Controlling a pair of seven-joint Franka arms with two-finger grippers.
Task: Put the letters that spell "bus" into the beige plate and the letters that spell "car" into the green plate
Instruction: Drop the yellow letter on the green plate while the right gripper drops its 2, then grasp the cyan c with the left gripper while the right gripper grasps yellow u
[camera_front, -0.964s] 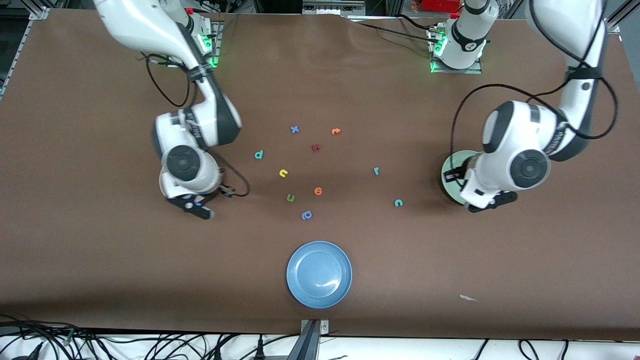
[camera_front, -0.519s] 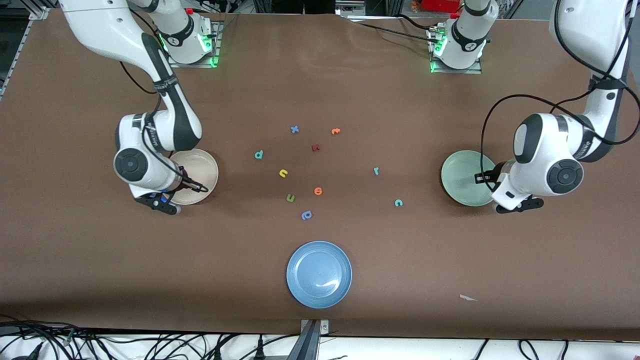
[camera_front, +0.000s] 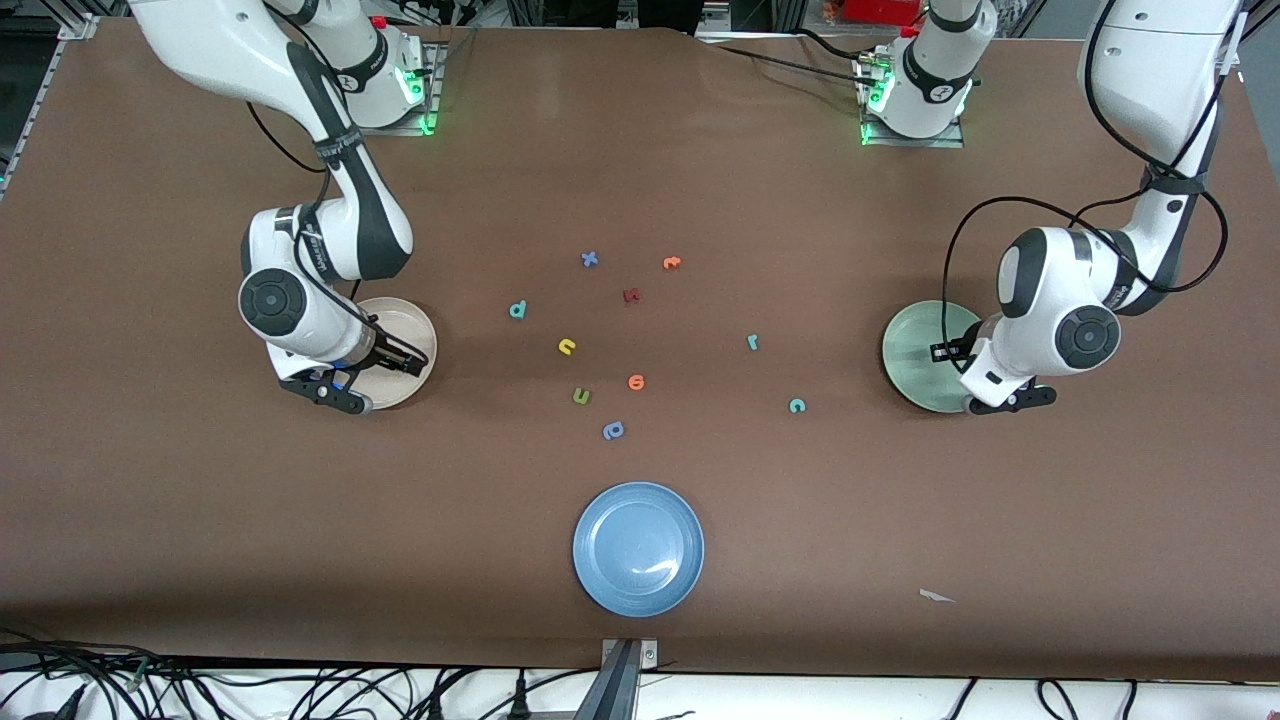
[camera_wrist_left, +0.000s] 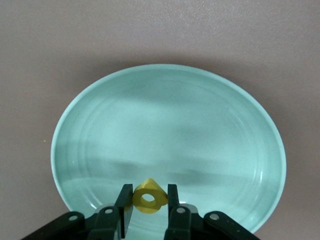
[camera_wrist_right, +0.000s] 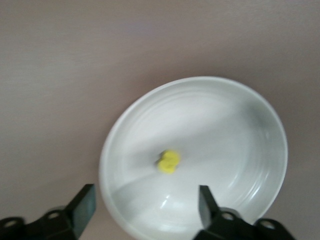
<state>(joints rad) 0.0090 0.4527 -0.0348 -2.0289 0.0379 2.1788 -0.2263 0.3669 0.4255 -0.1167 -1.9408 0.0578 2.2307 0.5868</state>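
The right jaws (camera_wrist_right: 142, 212) are standing apart, the yellow "s" (camera_wrist_right: 169, 162) lying below them in the beige plate (camera_wrist_right: 250, 130); the left jaws (camera_wrist_left: 147, 205) are clamping the yellow "a" (camera_wrist_left: 148, 198) over the green plate (camera_wrist_left: 200, 125). Ten letters are waiting.

Beige plate (camera_front: 405, 335); sage-green plate (camera_front: 915, 355); blue plate (camera_front: 638, 548); brown table (camera_front: 640, 150); yellow "a" (camera_wrist_left: 148, 198).

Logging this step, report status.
Right tool open over beige plate, yellow s in it. Left tool holds yellow a over green plate.
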